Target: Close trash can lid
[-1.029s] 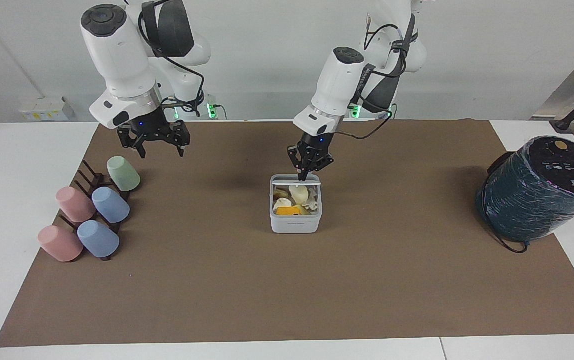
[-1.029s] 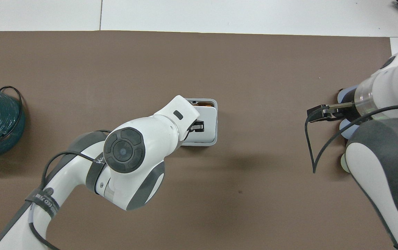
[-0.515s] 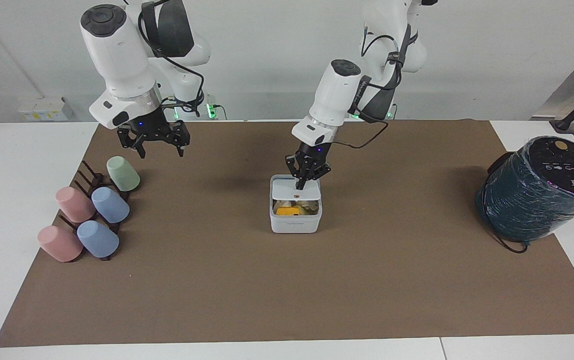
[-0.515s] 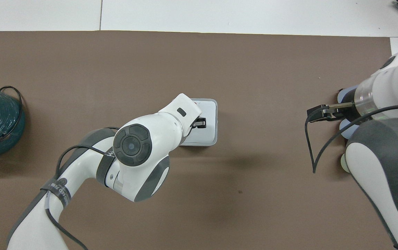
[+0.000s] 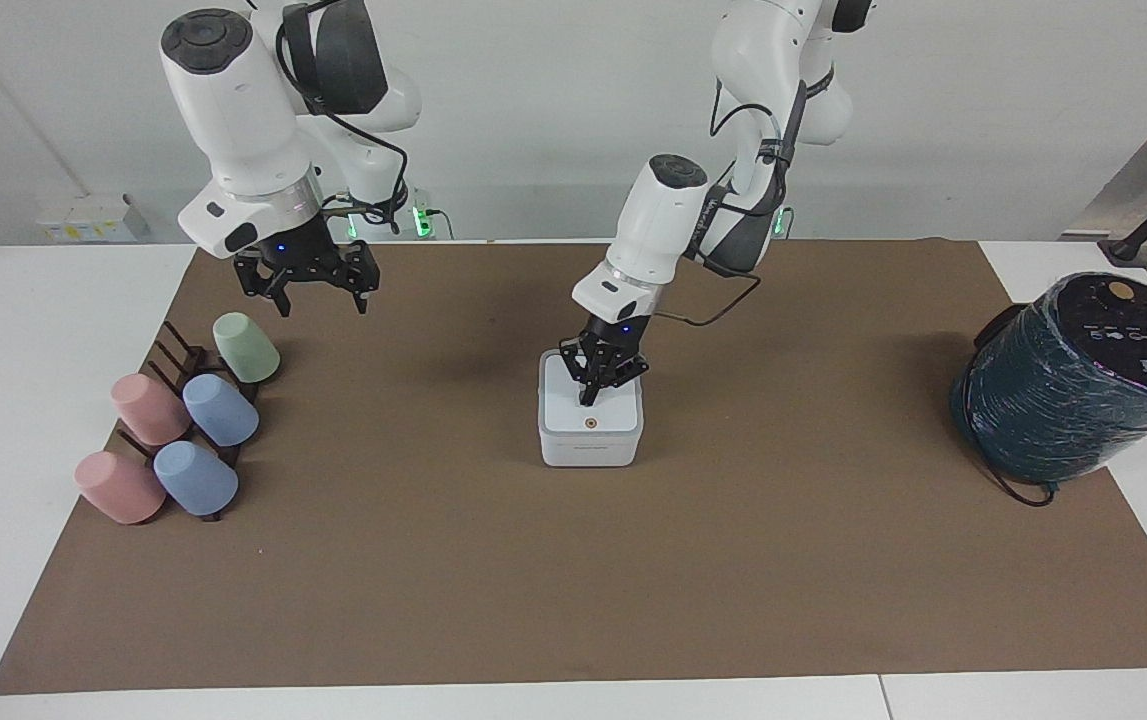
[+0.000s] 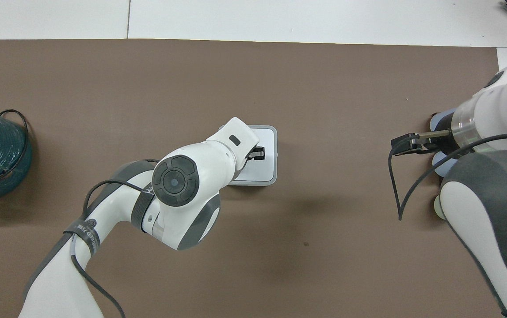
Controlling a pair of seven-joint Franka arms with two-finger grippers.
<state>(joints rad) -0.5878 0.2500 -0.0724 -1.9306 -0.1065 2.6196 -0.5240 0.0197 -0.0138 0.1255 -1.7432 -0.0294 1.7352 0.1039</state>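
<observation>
Swung down flat, the lid [image 5: 591, 409] now covers the trash can [image 5: 590, 448] beneath the left gripper [image 5: 588, 400], fingers pinched together; only retreat remains.

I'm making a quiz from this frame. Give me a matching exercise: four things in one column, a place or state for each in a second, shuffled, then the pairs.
Things:
1. lid
2. left gripper
3. right gripper
4. teal cylinder

Places or states:
A. at the left arm's end of the table
B. down flat on the trash can
C. waiting in the air over the mat near the cups
D. tips on the lid

Pairs: 1-B, 2-D, 3-C, 4-A
</observation>
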